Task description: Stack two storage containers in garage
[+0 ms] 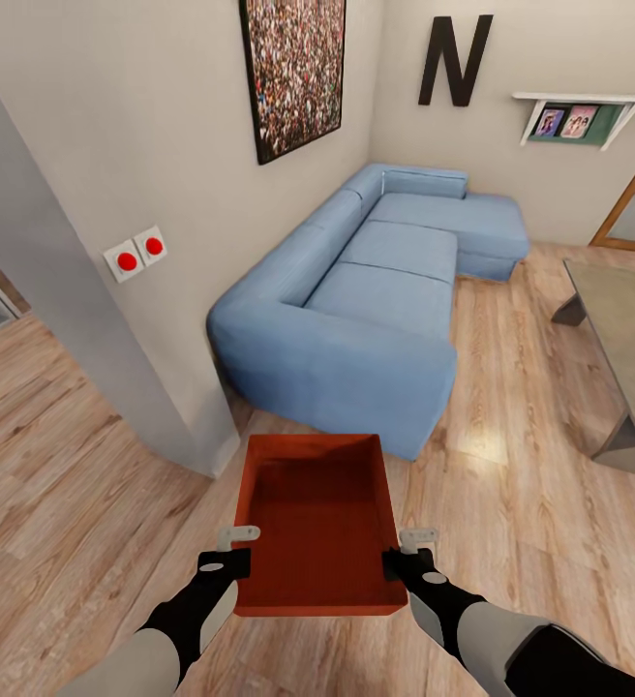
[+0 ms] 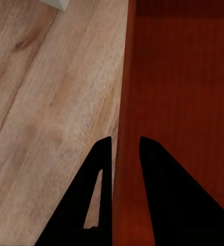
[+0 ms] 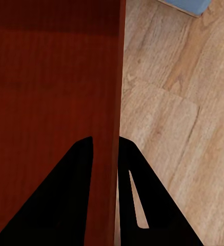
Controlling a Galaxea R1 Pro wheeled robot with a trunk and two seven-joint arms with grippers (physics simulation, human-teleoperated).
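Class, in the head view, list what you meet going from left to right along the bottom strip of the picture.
Left pincer → orange-red storage container → right pincer, each pincer closed on a side wall of the container.

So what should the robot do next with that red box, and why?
Probably carry it off. The left tool and right tool each pinch a side wall of the storage container, one finger inside and one outside. It is over the wood floor by the blue sofa, not in the garage.
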